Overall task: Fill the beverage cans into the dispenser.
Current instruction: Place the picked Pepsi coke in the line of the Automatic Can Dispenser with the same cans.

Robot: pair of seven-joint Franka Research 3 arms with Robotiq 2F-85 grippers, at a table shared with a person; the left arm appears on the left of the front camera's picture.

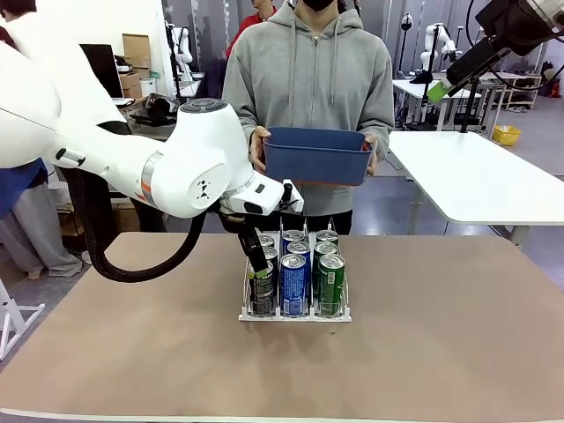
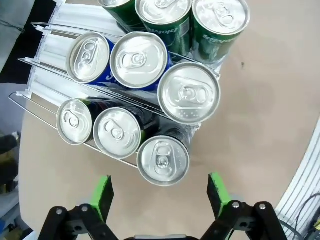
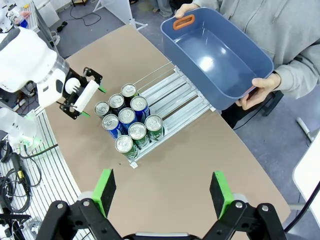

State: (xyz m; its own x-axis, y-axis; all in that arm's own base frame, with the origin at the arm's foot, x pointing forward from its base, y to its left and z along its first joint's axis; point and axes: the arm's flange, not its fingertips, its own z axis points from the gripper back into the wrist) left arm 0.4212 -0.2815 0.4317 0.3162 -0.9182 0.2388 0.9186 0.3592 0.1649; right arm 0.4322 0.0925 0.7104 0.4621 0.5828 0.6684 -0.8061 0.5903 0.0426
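The dispenser (image 1: 295, 315) stands mid-table with several beverage cans in its three lanes: black ones (image 1: 263, 289) on the left, blue-and-white (image 1: 293, 284) in the middle, green (image 1: 331, 282) on the right. My left gripper (image 1: 257, 262) hangs open just above the left lane. In the left wrist view its fingertips (image 2: 102, 196) spread wide and hold nothing, a little short of the front black can (image 2: 163, 160). My right gripper (image 1: 438, 91) is raised high at the right, open (image 3: 163, 192), and looks down on the dispenser (image 3: 180, 97) and its cans (image 3: 131, 125).
A person at the far side of the table holds a blue bin (image 1: 317, 156) with both hands; seen from above, the bin (image 3: 215, 55) has nothing in it. A white table (image 1: 485, 176) stands at the back right. Bare brown tabletop (image 1: 441, 335) surrounds the dispenser.
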